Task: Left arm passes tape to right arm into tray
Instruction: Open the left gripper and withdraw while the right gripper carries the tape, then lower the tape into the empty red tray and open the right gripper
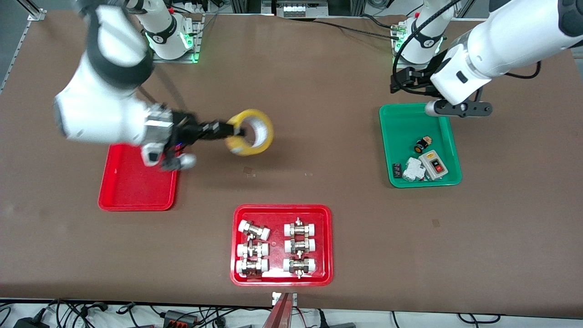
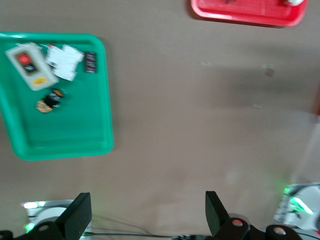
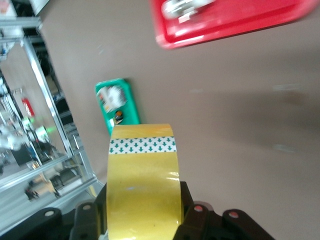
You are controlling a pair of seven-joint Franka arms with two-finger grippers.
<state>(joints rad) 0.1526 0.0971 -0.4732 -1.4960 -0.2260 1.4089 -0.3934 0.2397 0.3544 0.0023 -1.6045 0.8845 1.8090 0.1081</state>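
We see right gripper [image 1: 234,131] clenching tape [image 1: 250,132], above table at 3 o'clock of tray [image 1: 136,189]; left gripper [image 2: 145,212] released over green tray [image 1: 419,123].

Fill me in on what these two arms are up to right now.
The right pincer is shut on the yellow tape roll, holding it in the air over the bare table between the plain red tray and the green tray. The left pincer is open and empty, up over the green tray's edge, so the roll is now with the right arm alone. The tape is not yet in the plain red tray. A second red tray, holding metal fittings, sits nearer the front camera.
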